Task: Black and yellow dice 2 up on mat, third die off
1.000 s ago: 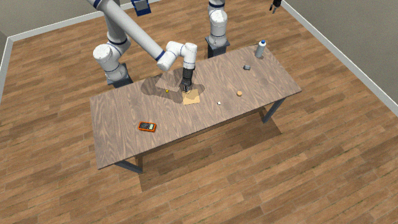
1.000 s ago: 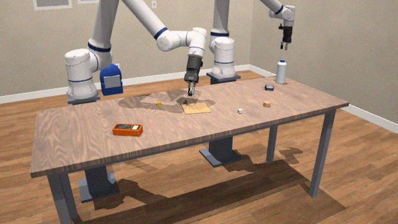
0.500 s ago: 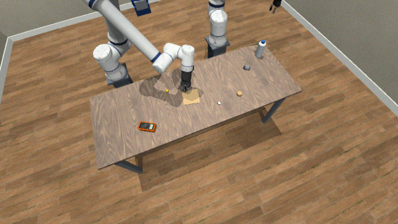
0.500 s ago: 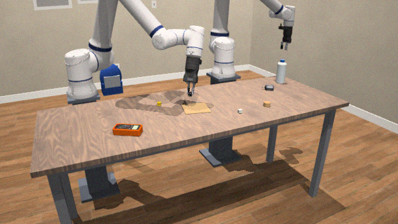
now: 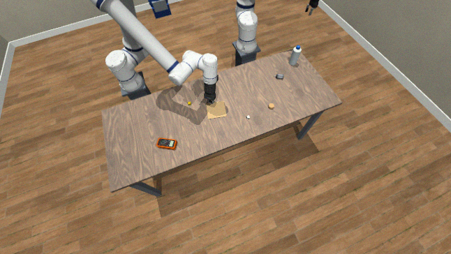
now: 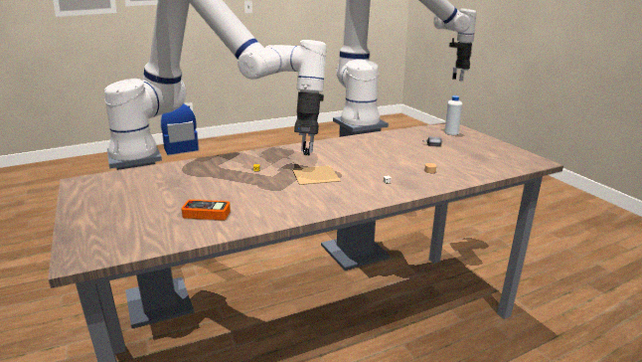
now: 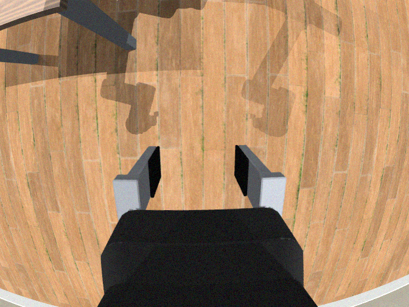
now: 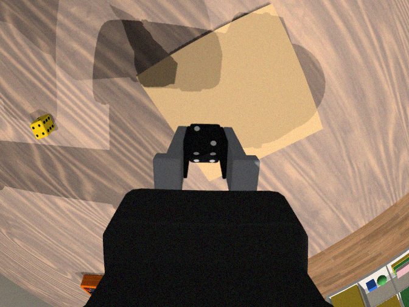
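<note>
My right claw (image 5: 211,102) (image 6: 307,149) (image 8: 204,142) part open, squeezing the black die (image 6: 306,151) (image 8: 204,142) above the table (image 5: 139,153) (image 6: 149,229) (image 8: 346,158), my left claw (image 5: 309,11) (image 6: 458,76) (image 7: 197,161) wide open, holding nothing, yellow die (image 5: 189,103) (image 6: 256,168) (image 8: 42,126) off the mat (image 5: 216,110) (image 6: 317,175) (image 8: 257,82)

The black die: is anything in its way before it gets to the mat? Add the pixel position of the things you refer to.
Nothing visible is in the way. The right gripper (image 5: 210,102) (image 6: 307,151) (image 8: 204,142) holds the black die (image 8: 204,142) up, and the mat (image 5: 216,110) (image 6: 317,175) (image 8: 260,82) is below.

Top and exterior views face the wood-grain table (image 5: 139,160) (image 6: 149,239) from above, the exterior lower and nearer; wrist views look past their fingers, closer in.
</note>
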